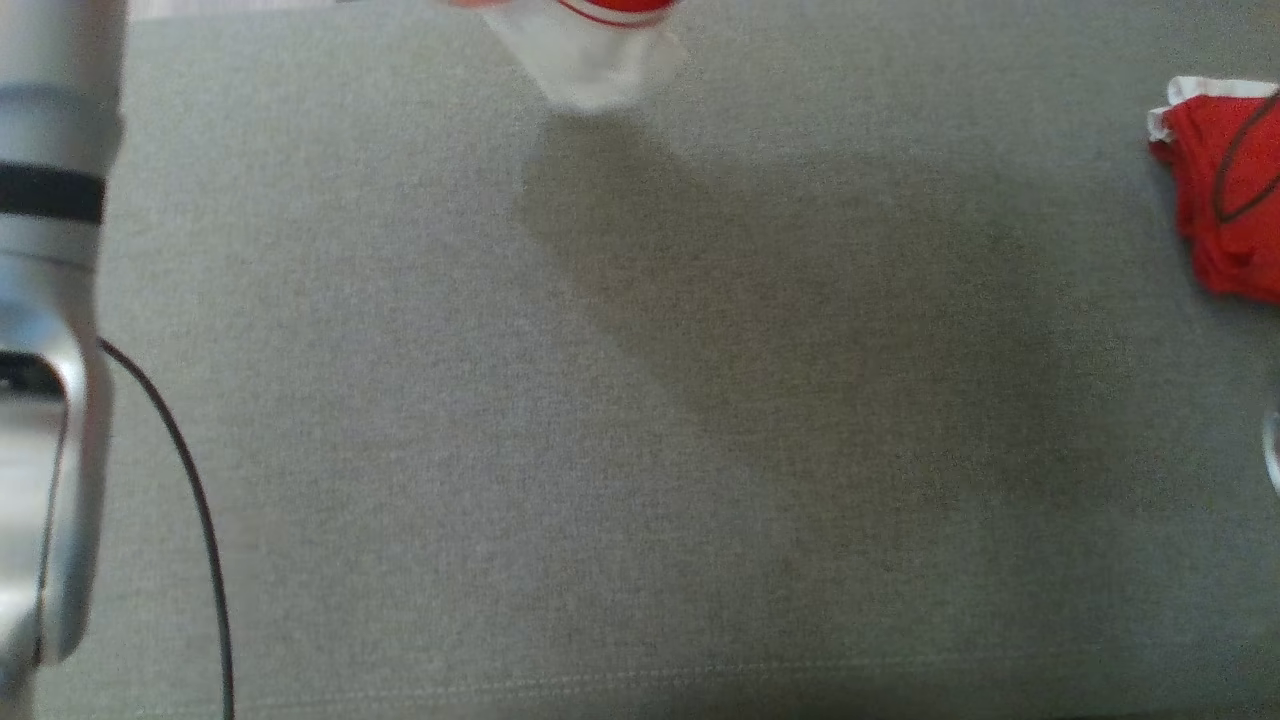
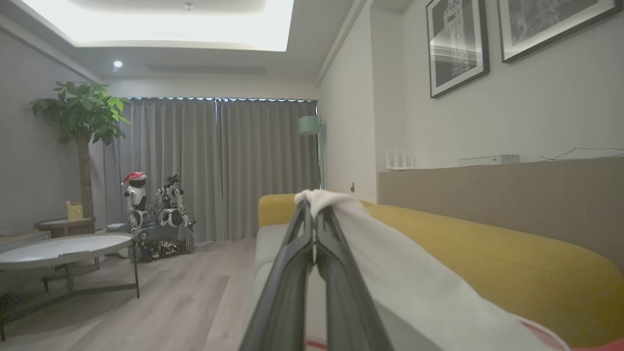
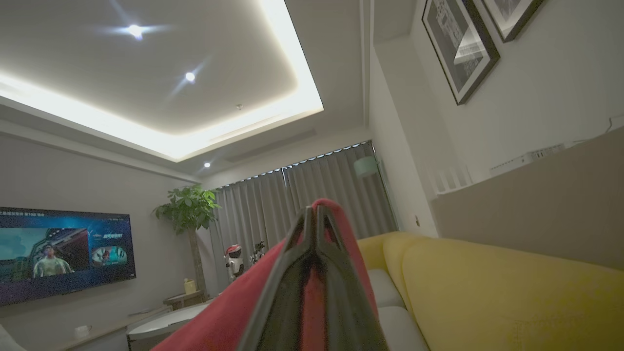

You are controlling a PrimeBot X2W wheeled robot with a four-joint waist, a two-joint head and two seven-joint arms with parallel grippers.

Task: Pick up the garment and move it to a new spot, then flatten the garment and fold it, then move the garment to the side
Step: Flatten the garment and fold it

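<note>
Firstly, from the head: hanging down from the top edge, a white-and-red garment (image 1: 590,60), blurred, with a long shadow thrown across the grey seat cushion (image 1: 640,450) below. Lowest white corner touching the cushion or not: cannot tell. Well apart, at the right edge, a rumpled red cloth (image 1: 1225,190) with white trim, lying on the same cushion. Along the left edge, a pale silver forearm (image 1: 50,300), with a thin black cable (image 1: 195,500) curving down beside it.

Next, from the left wrist: left gripper (image 2: 316,207) pinched fully together, finger pressed against finger, with a white fold of the garment caught at the tips and draping away to the lower right. Behind, a yellow sofa back (image 2: 487,253), grey curtains (image 2: 219,165), a leafy plant (image 2: 83,112), a round table (image 2: 63,246) and, near the curtains, a small robot (image 2: 136,195) in a red hat. On the wall at the upper right, framed pictures (image 2: 456,44).

Lastly, from the right wrist: right gripper (image 3: 314,214) likewise squeezed closed, gripping a red part of the garment, wrapped over the tips and falling to the lower left. Beyond, at the left, a lit television (image 3: 63,253); at the right, the yellow sofa back again.
</note>
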